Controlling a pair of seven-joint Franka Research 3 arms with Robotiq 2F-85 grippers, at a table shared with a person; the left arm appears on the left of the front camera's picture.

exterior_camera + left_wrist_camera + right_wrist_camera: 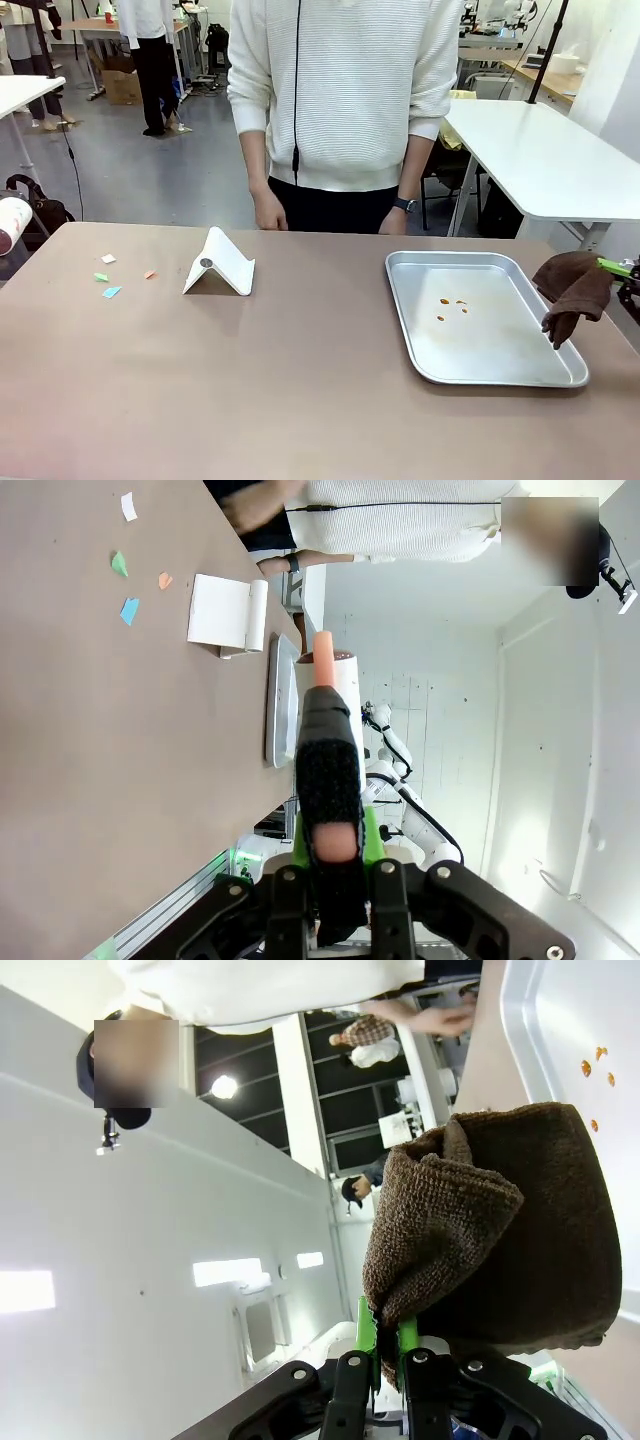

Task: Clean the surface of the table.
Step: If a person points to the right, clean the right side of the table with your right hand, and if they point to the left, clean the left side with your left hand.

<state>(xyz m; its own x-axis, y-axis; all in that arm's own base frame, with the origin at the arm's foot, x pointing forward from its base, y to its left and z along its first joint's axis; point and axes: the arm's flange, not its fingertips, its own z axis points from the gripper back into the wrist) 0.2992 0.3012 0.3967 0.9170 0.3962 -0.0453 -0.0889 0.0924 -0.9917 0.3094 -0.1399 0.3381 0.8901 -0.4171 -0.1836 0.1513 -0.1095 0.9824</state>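
The brownish-taupe table (pixel 300 390) spans the front view. Several small paper scraps (pixel 111 292) lie near its left end, also in the left wrist view (pixel 129 610). My right gripper (pixel 611 268) hangs at the table's right edge beside the tray, shut on a brown cloth (pixel 575 290). The right wrist view shows its green pads (pixel 366 1332) pinching the cloth (pixel 500 1230). My left gripper (pixel 335 845) is shut on the black handle of a lint roller (pixel 330 770). The roller's white roll (pixel 10 226) pokes in at the far left, above the table's edge.
A shiny metal tray (pixel 540 375) lies on the right part of the table with a few orange crumbs (pixel 452 304) in it. A white folded stand (pixel 220 266) sits left of centre. A person in a white sweater (pixel 340 90) stands at the far side, hands by the edge.
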